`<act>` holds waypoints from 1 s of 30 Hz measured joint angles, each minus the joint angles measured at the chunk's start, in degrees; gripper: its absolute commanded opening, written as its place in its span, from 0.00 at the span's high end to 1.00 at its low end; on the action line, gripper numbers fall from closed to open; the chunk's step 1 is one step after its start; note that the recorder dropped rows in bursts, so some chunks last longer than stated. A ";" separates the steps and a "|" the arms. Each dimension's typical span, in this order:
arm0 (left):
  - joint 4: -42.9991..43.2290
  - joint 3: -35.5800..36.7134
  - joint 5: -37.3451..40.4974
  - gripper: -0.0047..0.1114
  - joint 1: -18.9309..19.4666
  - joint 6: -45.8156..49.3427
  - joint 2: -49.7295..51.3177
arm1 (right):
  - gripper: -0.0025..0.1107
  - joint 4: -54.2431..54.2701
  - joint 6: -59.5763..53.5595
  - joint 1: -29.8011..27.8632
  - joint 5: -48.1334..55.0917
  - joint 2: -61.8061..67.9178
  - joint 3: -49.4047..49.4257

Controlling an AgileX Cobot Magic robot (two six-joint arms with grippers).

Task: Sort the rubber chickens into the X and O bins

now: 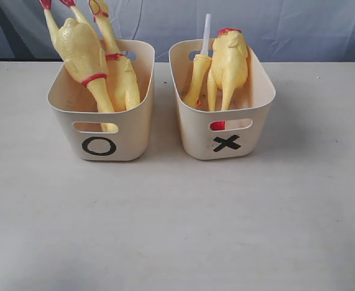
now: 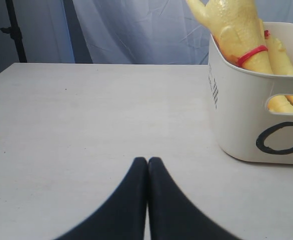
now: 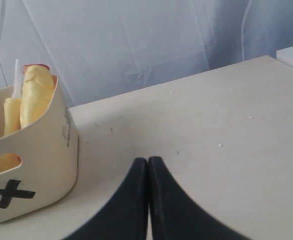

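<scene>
Exterior view: you've got two cream bins side by side on the pale table (image 1: 177,230), with a gap between them. The O bin (image 1: 132,130) on the left holds two rubber chickens, the front one head down with red feet up, the back one head up. The front chicken (image 1: 80,51) leans against the back chicken (image 1: 124,76). The X bin (image 1: 195,136) on the right holds two more: the slim chicken (image 1: 199,79) ending in a white tube (image 1: 206,30), and the plump chicken (image 1: 229,63) just beside it. That makes four chickens, two per bin.

Left wrist view: your left gripper (image 2: 147,162) is over bare table, black fingers pressed together with nothing between them. The O bin (image 2: 236,115) stands near it, apart, with both chickens rising past the rim. A dark stand (image 2: 14,30) sits against the curtain (image 2: 136,30) behind.

Right wrist view: your right gripper (image 3: 148,162) is also pinched tight and empty. The X bin (image 3: 41,165) stands near, not touching it, and nothing lies in between. Both its chickens and the tube peek over the rim.
</scene>
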 measured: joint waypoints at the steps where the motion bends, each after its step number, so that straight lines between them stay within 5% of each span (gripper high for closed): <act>1: 0.00 0.00 0.00 0.96 0.00 0.00 0.00 | 0.99 0.58 -0.44 0.00 0.74 0.00 0.13; 14: 0.00 0.00 0.00 0.96 0.00 0.00 0.00 | 0.99 34.73 -41.89 0.00 0.80 -0.11 0.13; 30: 0.00 0.00 0.00 0.96 0.00 0.00 0.00 | 0.99 33.02 -43.47 -10.82 3.82 -0.11 0.13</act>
